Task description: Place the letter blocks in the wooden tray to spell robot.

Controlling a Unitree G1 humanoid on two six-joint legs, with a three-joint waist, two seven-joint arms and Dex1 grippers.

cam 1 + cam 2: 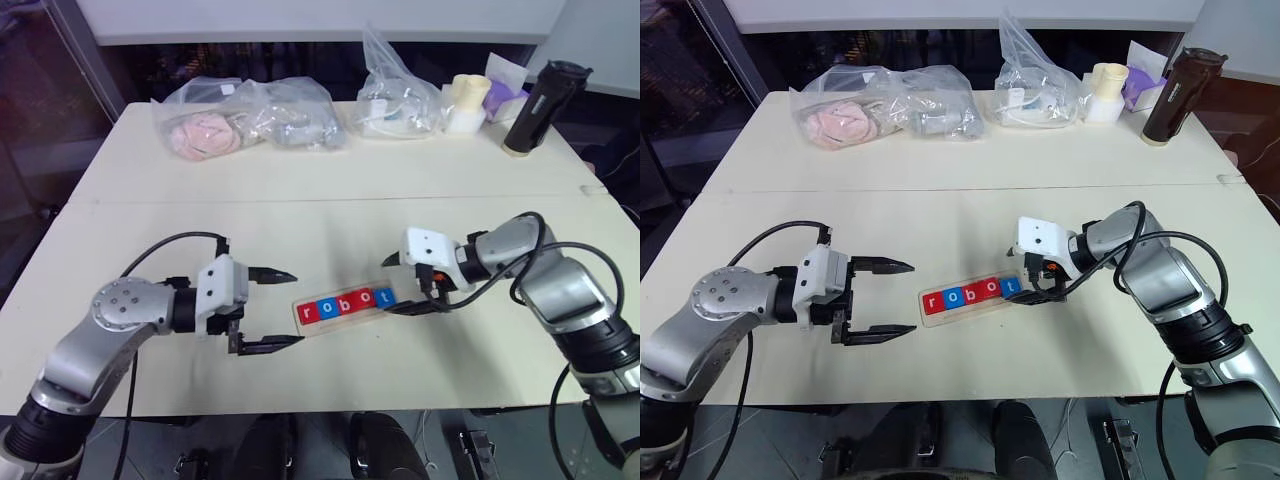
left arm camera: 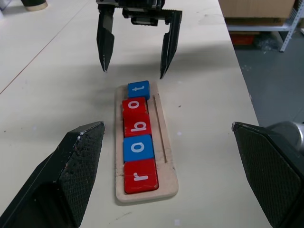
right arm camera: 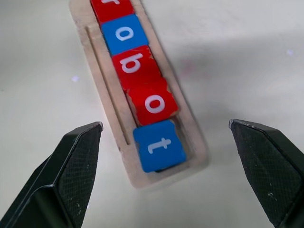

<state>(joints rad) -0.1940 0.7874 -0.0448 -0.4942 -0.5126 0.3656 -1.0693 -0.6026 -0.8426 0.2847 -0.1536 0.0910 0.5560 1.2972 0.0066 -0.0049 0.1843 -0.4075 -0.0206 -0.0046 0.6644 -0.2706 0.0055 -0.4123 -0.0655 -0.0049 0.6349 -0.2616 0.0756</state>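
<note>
A: State the left arm's pose relative to the wooden tray (image 1: 345, 305).

B: The left gripper (image 1: 270, 308) sits off the tray's "r" end, apart from it, pointing along the tray. Its two black fingers are spread wide, with nothing between them.

A: And the right arm?

B: The right gripper (image 1: 402, 285) is at the tray's "t" end, angled downward toward it. Its fingers straddle that end with a wide gap, gripping nothing.

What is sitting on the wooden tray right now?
Five letter blocks lie in a row on the tray: red r, blue o, red b, red o, blue t. They cover most of the tray's surface; a narrow groove shows bare beside them.
</note>
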